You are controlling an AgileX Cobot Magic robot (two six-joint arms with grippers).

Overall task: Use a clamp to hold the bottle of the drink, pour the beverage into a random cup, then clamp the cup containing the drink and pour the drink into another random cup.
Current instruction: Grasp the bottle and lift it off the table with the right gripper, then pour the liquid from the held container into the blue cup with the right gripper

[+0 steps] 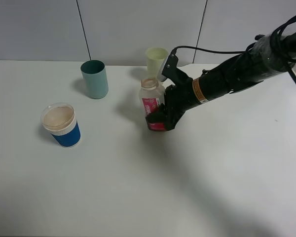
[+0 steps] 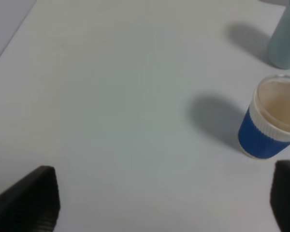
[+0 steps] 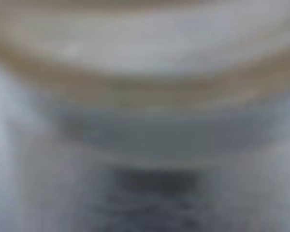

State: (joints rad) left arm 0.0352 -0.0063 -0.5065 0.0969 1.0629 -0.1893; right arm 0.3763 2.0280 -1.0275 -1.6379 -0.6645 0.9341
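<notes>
The right pincer (image 1: 157,122), a black gripper on a bulky black-wrapped arm (image 1: 227,76) bearing a small orange-and-white label (image 1: 199,91), reaches in from the table's right far corner. It grasps the small translucent whitish plastic bottle (image 1: 150,94). Its jaws are drawn in narrow against the lower part of the bottle, one on each side of the pink-red label. The bottle stands upright on the white table (image 1: 138,187), a little to the far side of the table's middle. Its wide neck rises clear above the pincer. In the right wrist view the bottle (image 3: 145,121) fills the picture as a blur, too close to show detail.

The left pincer (image 2: 159,198) is released. Its two black fingertips (image 2: 34,198) stand wide apart above bare table, touching nothing.

The clear plastic cup with a blue sleeve and white band (image 1: 64,127) stands near the left edge of the table, well apart from the bottle. Whether it holds liquid cannot be told. A teal cup (image 1: 94,79) stands nearer the far edge, left of the middle. A pale green cup (image 1: 156,60) stands at the far edge, just behind the bottle.
</notes>
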